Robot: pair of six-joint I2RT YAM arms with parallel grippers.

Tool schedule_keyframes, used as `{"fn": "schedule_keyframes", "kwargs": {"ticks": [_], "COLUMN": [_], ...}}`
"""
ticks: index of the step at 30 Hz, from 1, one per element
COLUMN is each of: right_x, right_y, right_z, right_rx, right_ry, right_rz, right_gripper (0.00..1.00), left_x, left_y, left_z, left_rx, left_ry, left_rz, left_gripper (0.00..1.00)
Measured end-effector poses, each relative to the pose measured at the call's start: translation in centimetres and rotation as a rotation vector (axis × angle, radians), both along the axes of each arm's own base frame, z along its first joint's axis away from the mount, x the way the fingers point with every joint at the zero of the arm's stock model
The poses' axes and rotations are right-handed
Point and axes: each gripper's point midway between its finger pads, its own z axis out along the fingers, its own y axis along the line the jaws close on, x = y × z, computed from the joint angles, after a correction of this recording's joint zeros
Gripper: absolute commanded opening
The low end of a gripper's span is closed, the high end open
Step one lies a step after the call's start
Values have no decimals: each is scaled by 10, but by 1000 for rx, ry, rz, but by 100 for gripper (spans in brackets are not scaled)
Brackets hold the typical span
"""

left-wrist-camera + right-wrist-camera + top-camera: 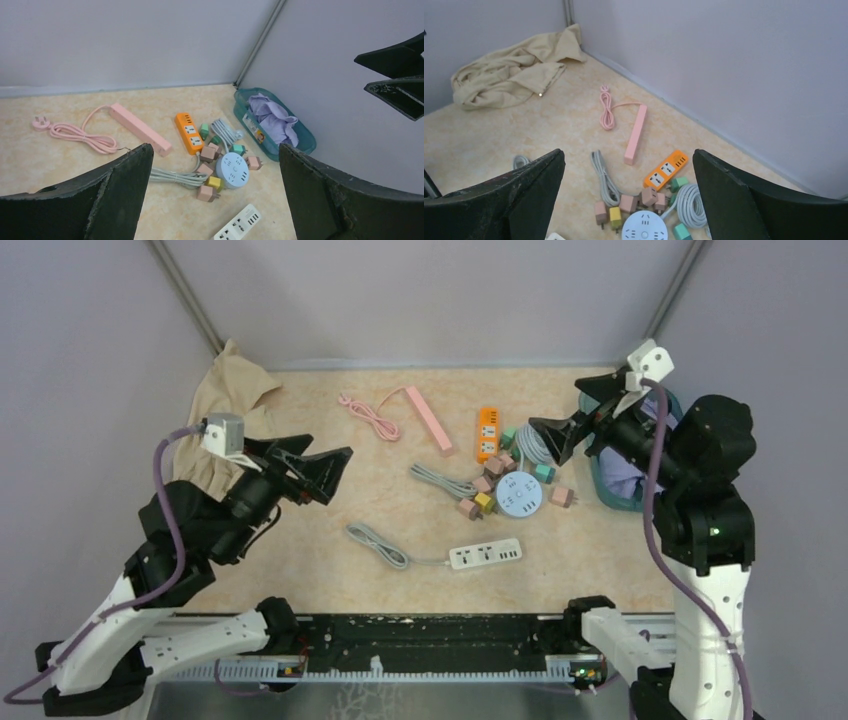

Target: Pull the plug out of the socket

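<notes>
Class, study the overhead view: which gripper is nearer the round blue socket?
Right. The right gripper hovers open just beyond the round blue socket, slightly to its right. The left gripper, also open, is much farther away on the socket's left.

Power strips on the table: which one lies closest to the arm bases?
The white rectangular strip with the grey cable; the round blue one, the orange one and the pink one lie farther back.

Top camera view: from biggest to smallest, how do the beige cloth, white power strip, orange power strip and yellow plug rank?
1. beige cloth, clearly largest
2. white power strip
3. orange power strip, somewhat shorter
4. yellow plug, by far the smallest
</notes>
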Motion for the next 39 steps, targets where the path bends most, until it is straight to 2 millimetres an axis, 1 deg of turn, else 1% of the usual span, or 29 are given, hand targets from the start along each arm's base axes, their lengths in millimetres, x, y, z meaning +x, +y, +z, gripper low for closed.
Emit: {"fn": "schedule_keyframes", "kwargs": {"ticks": [2, 5, 9, 11, 13, 15, 25, 27, 32, 39], "right_x": [-9, -21, -33, -35, -36, -35, -33, -31, -26, -26], "right_y": [0, -1, -3, -3, -3, -3, -4, -4, -6, -7], "right_z": [18, 39, 59, 64, 63, 59, 52, 47, 36, 36], "right_rx": [44, 84, 104, 105, 104, 102, 97, 95, 92, 93], "right_ry": [-1, -13, -42, -52, -49, -33, -7, 5, 35, 32], "right_rz": [-9, -11, -18, -19, -18, -20, -28, -30, -45, -51], "right_gripper": [99, 99, 99, 99, 99, 99, 99, 99, 99, 99], "left_x": [-6, -19, -35, -41, -45, -46, -44, -43, -39, -38], "left_y": [2, 7, 20, 29, 35, 36, 32, 31, 25, 25], "left_z": [9, 21, 44, 56, 62, 64, 61, 60, 48, 46], "left_rx": [-15, -44, -105, -137, -155, -160, -147, -144, -120, -117], "left_ry": [-14, -39, -83, -106, -120, -123, -116, -113, -95, -92], "left_rz": [-26, -75, -114, -118, -118, -119, -121, -121, -121, -114], "left_gripper": [100, 100, 100, 100, 100, 100, 100, 100, 100, 100]}}
